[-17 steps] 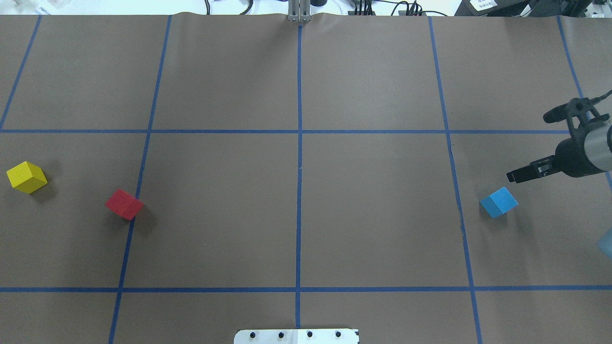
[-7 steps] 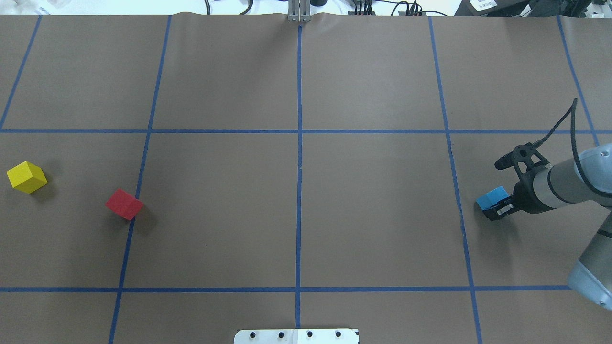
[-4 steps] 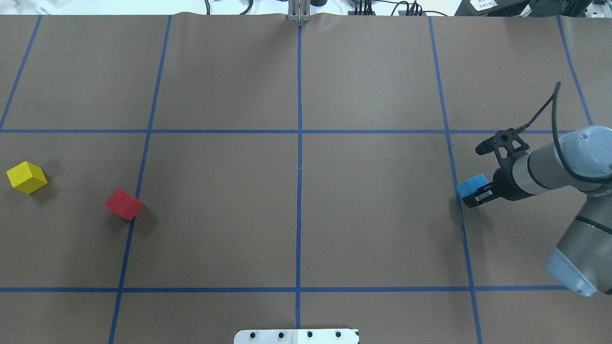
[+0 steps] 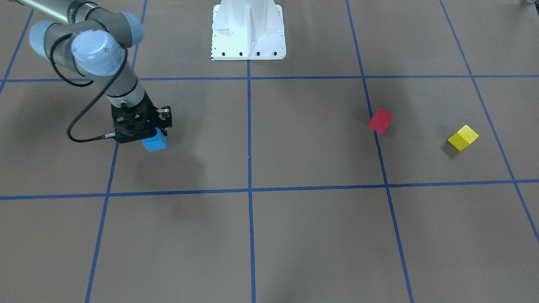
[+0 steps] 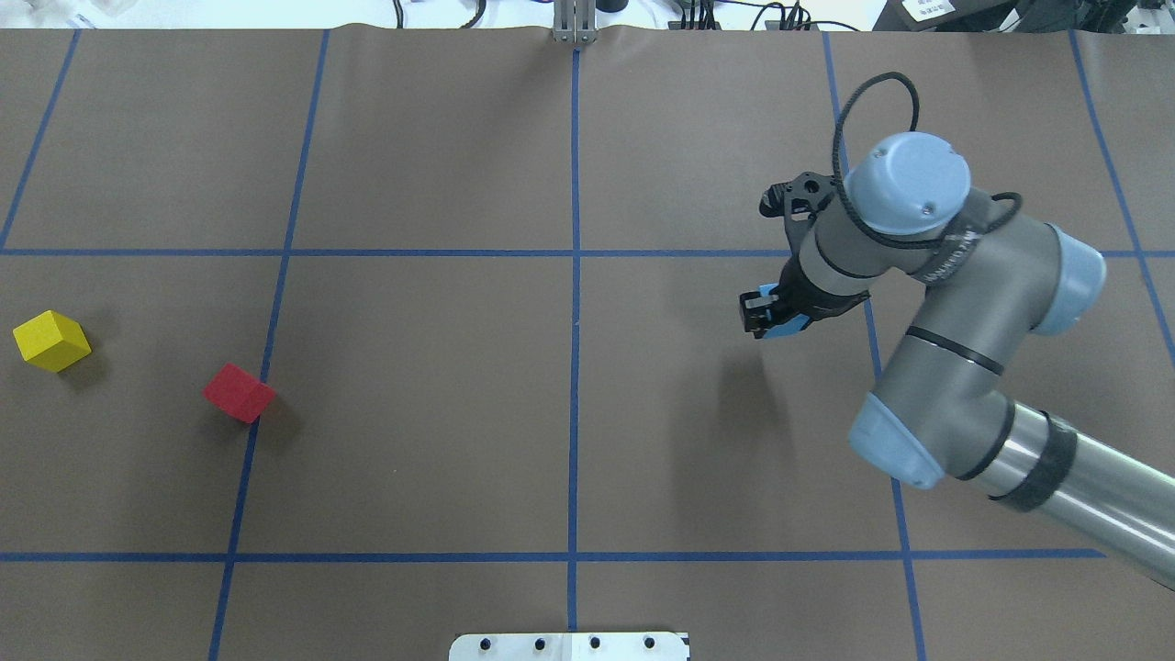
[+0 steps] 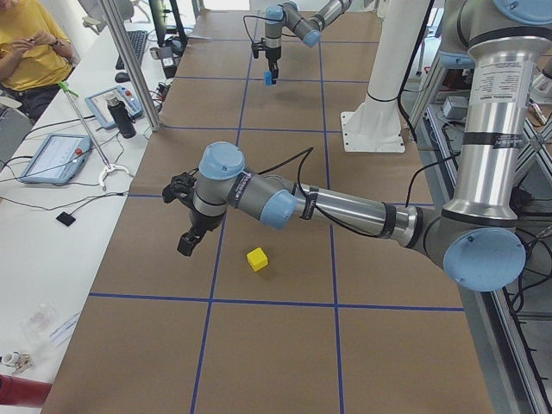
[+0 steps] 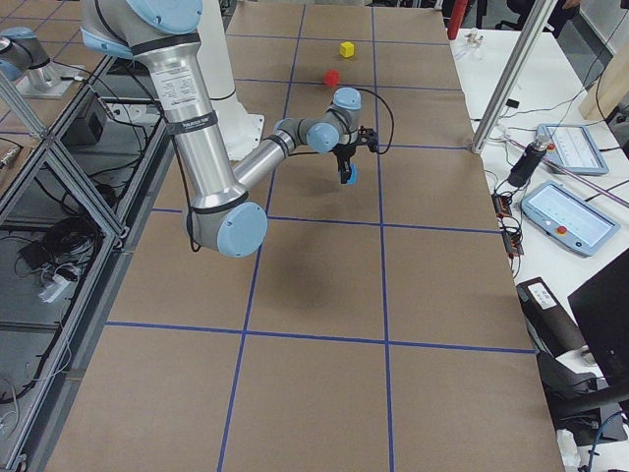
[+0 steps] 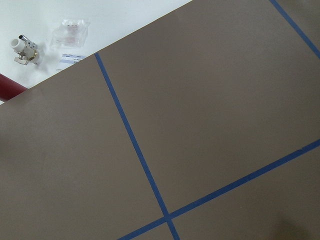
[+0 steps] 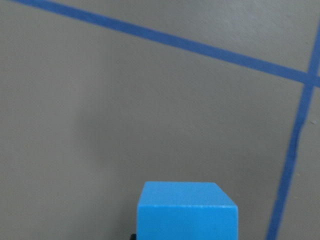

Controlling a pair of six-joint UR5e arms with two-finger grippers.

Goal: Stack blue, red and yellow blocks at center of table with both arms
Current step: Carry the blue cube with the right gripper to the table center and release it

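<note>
Since half a second ago my right gripper (image 5: 764, 319) has carried the blue block (image 5: 795, 325) left and up the frame, off the right vertical tape line (image 5: 863, 275) and into the cell just right of centre; the red and yellow blocks have not moved. Overhead: my right fingers are clamped on the blue block, most of it hidden under my wrist. It is held off the table (image 5: 413, 441), with its shadow lower down the frame. The red block (image 5: 239, 392) sits lower left, touching a tape line, and the yellow block (image 5: 51, 341) is at the far left edge. Front-facing: my right arm is upper left with the gripper pointing down, and the blue block pokes out under the closed fingers. Red is right of centre, yellow further right. Exterior left: my left gripper (image 6: 185, 245) hangs left of centre near the yellow block, apart from it; I cannot tell if it is open or closed. The blue block is tiny at the top. Exterior right: my right gripper holds blue in the upper middle, with red and yellow at the top. Left wrist: only table and crossing tape, with a white bench (image 8: 45, 30) upper left. Right wrist: the blue block is at bottom centre, tape along the top and right.
</note>
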